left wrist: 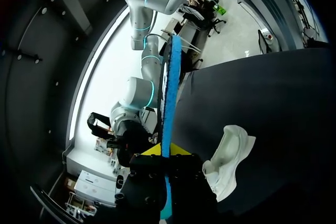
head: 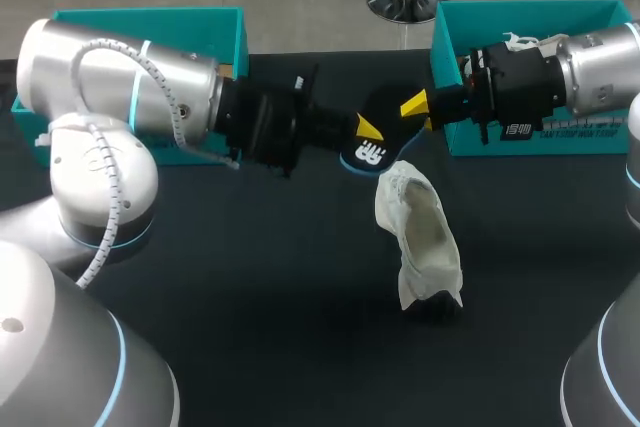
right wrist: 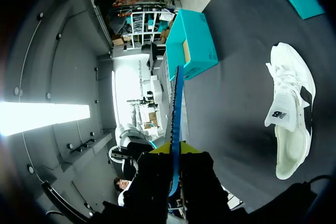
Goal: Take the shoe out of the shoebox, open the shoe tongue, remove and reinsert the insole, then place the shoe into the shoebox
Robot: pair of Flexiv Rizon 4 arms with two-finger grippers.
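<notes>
Currently a thin black, blue-edged insole (head: 375, 143) is clamped at opposite ends by the left gripper (head: 366, 128) and right gripper (head: 417, 105) above the table's (head: 250, 277) far middle; the soft white shoe (head: 420, 237) is seen lying near the table's centre. Something white and crumpled is seen in the right teal shoebox (head: 520, 12) at the far edge; the left shoebox's (head: 150, 22) inside is hidden.

Black table (head: 250, 297): white shoe (head: 420, 237) mid-table; left teal box (head: 150, 25), right teal box (head: 530, 22) at far edge.
</notes>
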